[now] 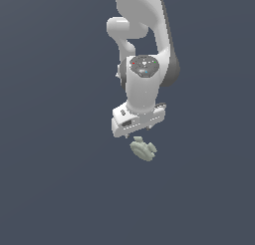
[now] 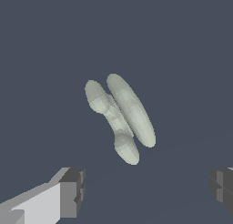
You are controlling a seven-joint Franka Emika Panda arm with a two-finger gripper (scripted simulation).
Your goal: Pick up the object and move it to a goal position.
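Note:
The object (image 1: 143, 150) is a small pale grey-green lumpy piece with rounded ridges, lying on the dark floor just below the white hand in the exterior view. In the wrist view the object (image 2: 122, 117) shows as two long lobes side by side. My gripper (image 2: 145, 189) is open, its two dark fingertips (image 2: 73, 191) spread wide with nothing between them. The object lies apart from both fingertips, ahead of the gap. In the exterior view the fingers are hidden under the white hand (image 1: 137, 121).
The white arm (image 1: 145, 64) rises behind the hand toward the top of the exterior view. A plain dark grey-blue surface (image 1: 55, 179) lies all around the object.

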